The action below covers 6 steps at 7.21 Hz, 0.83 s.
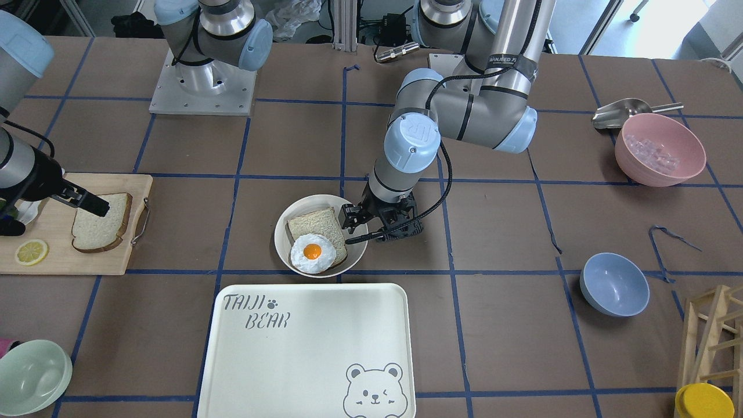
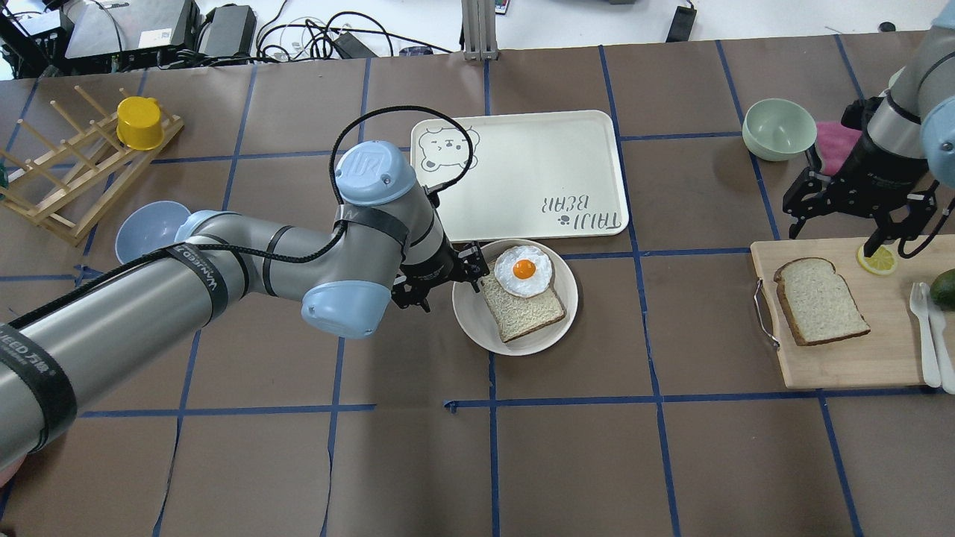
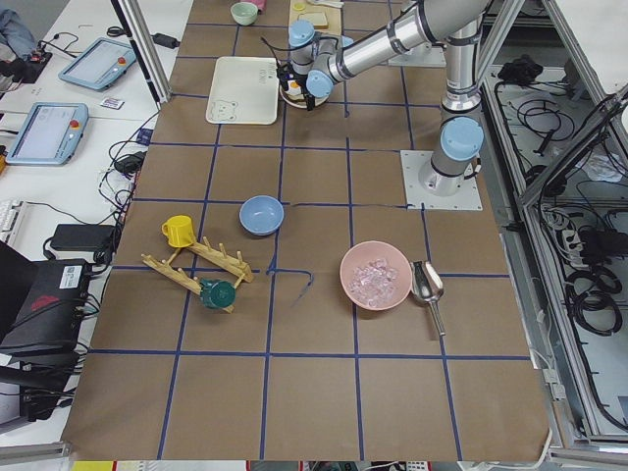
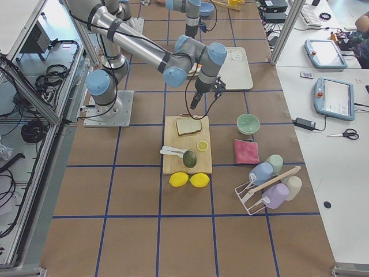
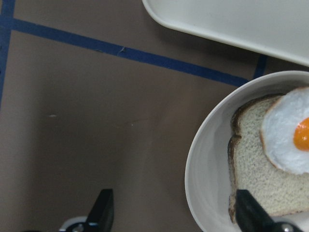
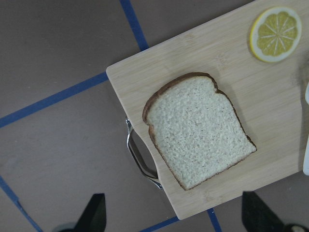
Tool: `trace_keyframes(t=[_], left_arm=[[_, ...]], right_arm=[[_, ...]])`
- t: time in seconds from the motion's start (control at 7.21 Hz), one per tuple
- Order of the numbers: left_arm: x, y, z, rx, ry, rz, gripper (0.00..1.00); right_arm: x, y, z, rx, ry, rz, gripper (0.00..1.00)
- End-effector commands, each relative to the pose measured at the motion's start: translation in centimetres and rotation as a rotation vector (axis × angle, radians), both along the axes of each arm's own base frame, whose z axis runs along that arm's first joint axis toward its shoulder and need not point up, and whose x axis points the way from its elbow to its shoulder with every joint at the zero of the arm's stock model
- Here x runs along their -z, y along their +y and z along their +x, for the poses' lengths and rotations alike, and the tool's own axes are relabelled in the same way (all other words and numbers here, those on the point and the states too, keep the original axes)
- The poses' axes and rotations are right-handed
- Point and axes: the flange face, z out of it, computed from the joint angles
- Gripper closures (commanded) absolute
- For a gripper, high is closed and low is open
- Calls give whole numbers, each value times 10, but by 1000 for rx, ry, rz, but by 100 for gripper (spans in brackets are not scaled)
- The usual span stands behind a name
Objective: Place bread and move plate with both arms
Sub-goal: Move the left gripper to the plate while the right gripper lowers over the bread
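Note:
The round cream plate (image 2: 477, 328) sits mid-table and holds the squarish bread slice (image 2: 522, 309) with a fried egg (image 2: 524, 270) on it. My left gripper (image 2: 448, 276) is open and low at the plate's left rim. In the left wrist view, one finger (image 5: 101, 210) is outside the plate (image 5: 207, 159) and the other (image 5: 251, 212) is inside, over the bread (image 5: 256, 179). A second slice with a domed edge (image 2: 819, 300) lies on a wooden cutting board (image 2: 843, 362). My right gripper (image 2: 843, 231) is open and empty above that slice (image 6: 198, 130).
The bear tray (image 2: 537, 156) lies just beyond the plate. A mint bowl (image 2: 780, 128), a lemon slice (image 2: 878, 259), white cutlery (image 2: 929, 328) and an avocado (image 2: 944, 287) are near the board. A blue bowl (image 2: 149, 227) and a wooden rack (image 2: 67, 179) are on the left.

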Motion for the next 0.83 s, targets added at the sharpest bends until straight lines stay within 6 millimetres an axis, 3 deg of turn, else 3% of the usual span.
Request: trace_keyframes(t=[0.0,0.14,0.42,0.55,0.69], left_arm=[[12,-1,-4,-2,-2,1,23],[20,1,-4,-1,-6,17,27],[13,-8,-6,8,4,-21,23],[-5,-16,-3,10,12,-60,11],[-40,-28,-1,8,21,-119,2]], right_arm=[[39,-10,-9,41,38,34,13],[45,-15,-11,89,55,16,15],[81,-26,-12,104,21,33,32],[88,-28,-10,173,9,34,32],[92,-29,-10,197,4,32,33]])
